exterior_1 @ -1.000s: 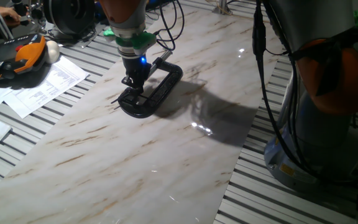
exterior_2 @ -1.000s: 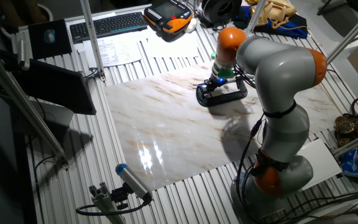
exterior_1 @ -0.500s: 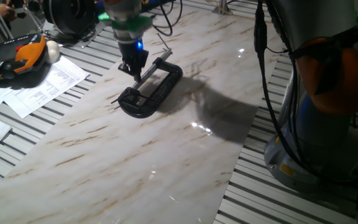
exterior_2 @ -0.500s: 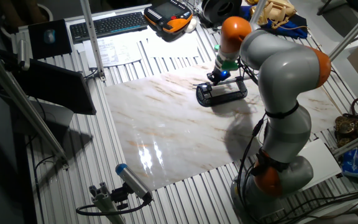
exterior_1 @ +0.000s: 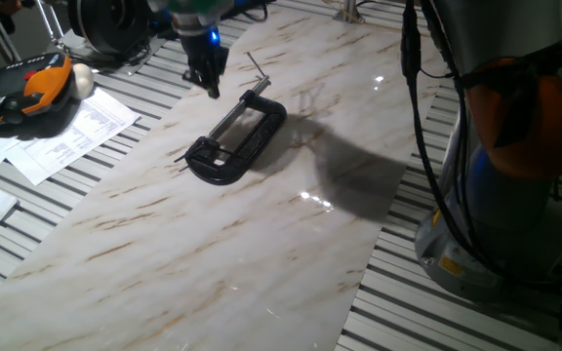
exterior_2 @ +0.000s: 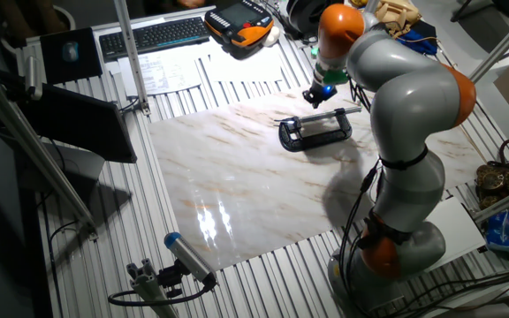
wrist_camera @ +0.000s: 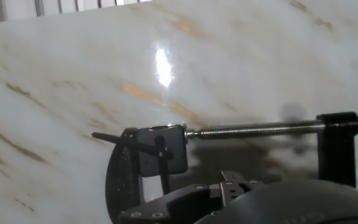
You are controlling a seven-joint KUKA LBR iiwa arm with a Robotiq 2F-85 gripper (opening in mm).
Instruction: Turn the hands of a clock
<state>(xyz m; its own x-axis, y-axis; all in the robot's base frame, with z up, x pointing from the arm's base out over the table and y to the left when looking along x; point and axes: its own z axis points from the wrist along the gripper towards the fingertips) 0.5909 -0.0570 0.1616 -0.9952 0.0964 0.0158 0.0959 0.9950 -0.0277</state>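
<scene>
Hovering above the bench (exterior_1: 261,244), the pincer (exterior_1: 207,80) holds nothing, and its fingers are shut together. Below it and a little aside, the small clock (wrist_camera: 162,155) sits in the jaw of the black C-clamp (exterior_1: 234,136), which lies flat on the marble. The clock looks tiny, light and rigid, but its thin dark hands (wrist_camera: 135,144) seem delicate, so they probably need a soft push at a tip, not a squeeze. One hand points out to the left in the hand view, another points down. The clamp's long axis follows its screw (wrist_camera: 253,129), running diagonally in one fixed view.
</scene>
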